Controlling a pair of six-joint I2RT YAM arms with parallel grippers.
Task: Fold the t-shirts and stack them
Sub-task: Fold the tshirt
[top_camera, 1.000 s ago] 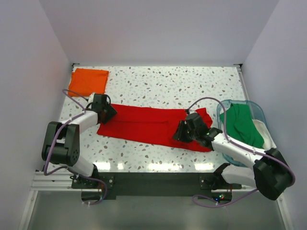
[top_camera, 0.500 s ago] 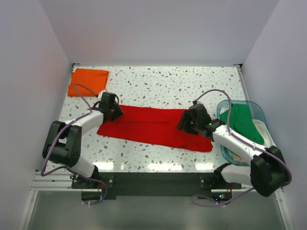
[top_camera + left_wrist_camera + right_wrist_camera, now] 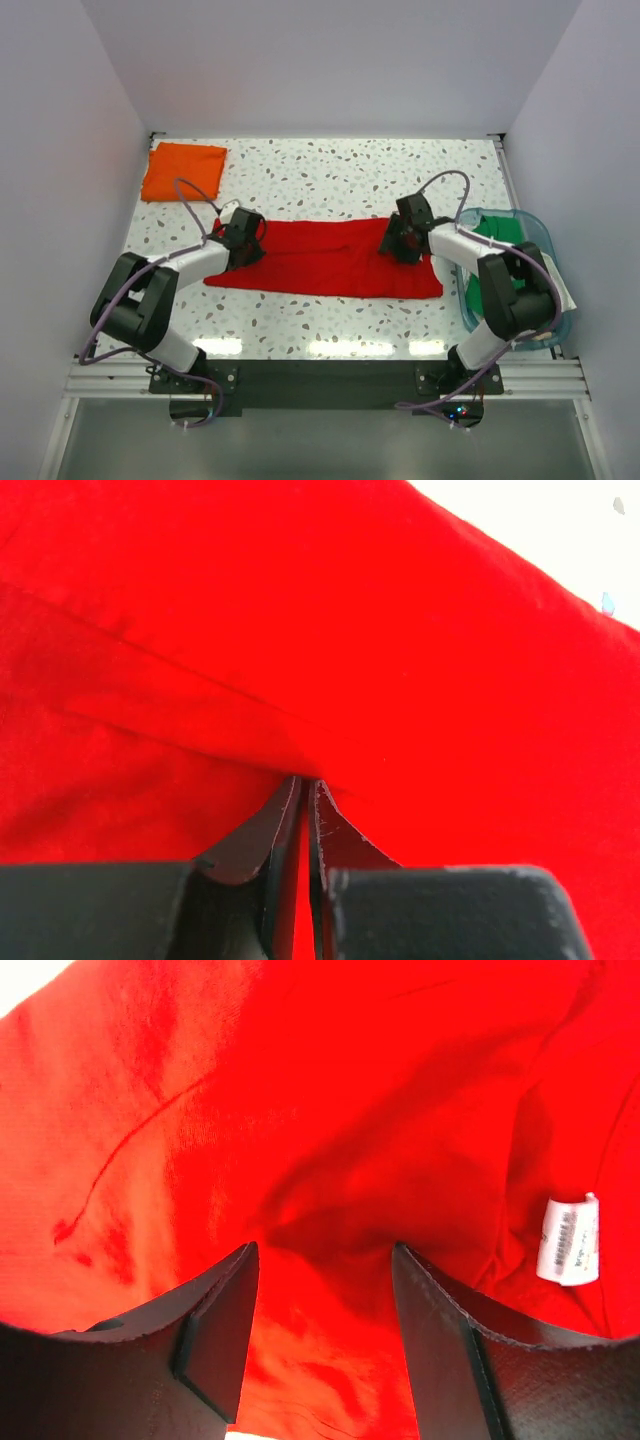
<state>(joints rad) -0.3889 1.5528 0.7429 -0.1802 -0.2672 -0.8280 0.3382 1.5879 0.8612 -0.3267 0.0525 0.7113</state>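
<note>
The red t-shirt [image 3: 325,260] lies as a long folded strip across the middle of the table. My left gripper [image 3: 245,240] is at the strip's left end, and in the left wrist view the gripper [image 3: 303,780] is shut on a fold of the red t-shirt [image 3: 420,660]. Over the right end sits my right gripper [image 3: 400,240]; seen from its wrist, the gripper [image 3: 322,1250] is open with its tips down on the red t-shirt [image 3: 330,1090], near the white neck label [image 3: 568,1240]. A folded orange t-shirt [image 3: 183,170] rests at the far left corner. The green t-shirt [image 3: 500,230] is in the tub.
The translucent teal tub [image 3: 522,216] stands at the right edge, partly hidden by my right arm. White walls close in the speckled table [image 3: 340,170] on three sides. The arm bases are on a black rail at the near edge.
The left gripper moved inward, and the right one toward the far edge of the red strip. The left gripper shut on cloth. The right gripper opened and left the near right part, which now lies flatter.
</note>
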